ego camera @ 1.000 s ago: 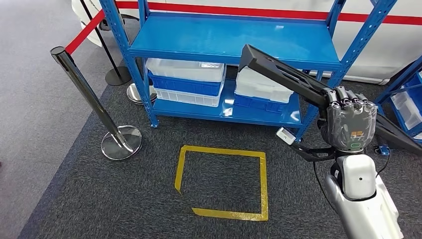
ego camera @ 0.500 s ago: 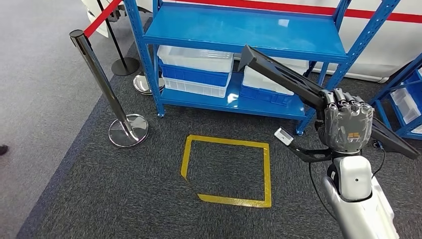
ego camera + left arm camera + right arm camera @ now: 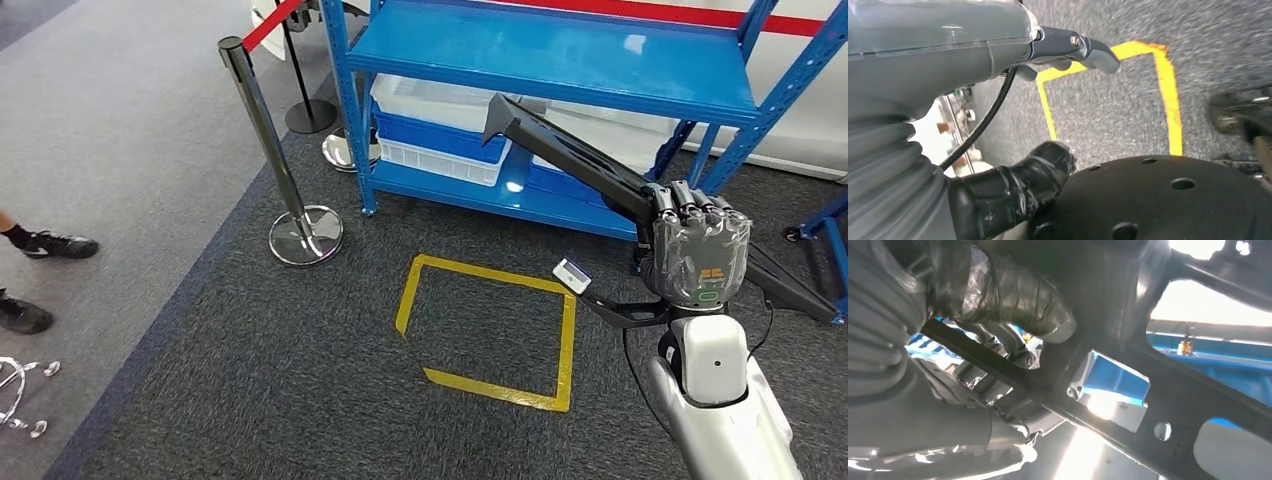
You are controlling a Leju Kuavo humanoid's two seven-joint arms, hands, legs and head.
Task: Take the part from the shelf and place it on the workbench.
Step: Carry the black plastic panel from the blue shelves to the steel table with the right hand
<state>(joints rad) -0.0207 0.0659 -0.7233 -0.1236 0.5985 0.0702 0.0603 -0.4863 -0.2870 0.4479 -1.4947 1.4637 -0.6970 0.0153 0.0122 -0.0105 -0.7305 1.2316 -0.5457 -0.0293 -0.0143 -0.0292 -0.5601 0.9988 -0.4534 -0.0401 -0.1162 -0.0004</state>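
Grip: our right hand (image 3: 697, 258) holds the long black part (image 3: 585, 160), fingers (image 3: 690, 200) wrapped around it.
Left hand (image 3: 998, 45): fingers open.
Risk: the part's far end could clip the blue shelf (image 3: 560, 60) as we turn.

The right hand (image 3: 697, 252) wraps the black part (image 3: 570, 160), hiding its middle — the far end is in plain view. In the right wrist view the part (image 3: 1128, 330) runs past the edges. The shelf (image 3: 560, 60) is cut off at the top and right. A person's shoes (image 3: 45, 245) show at the left edge — the rest is cropped. The left hand (image 3: 1013, 190) is open.
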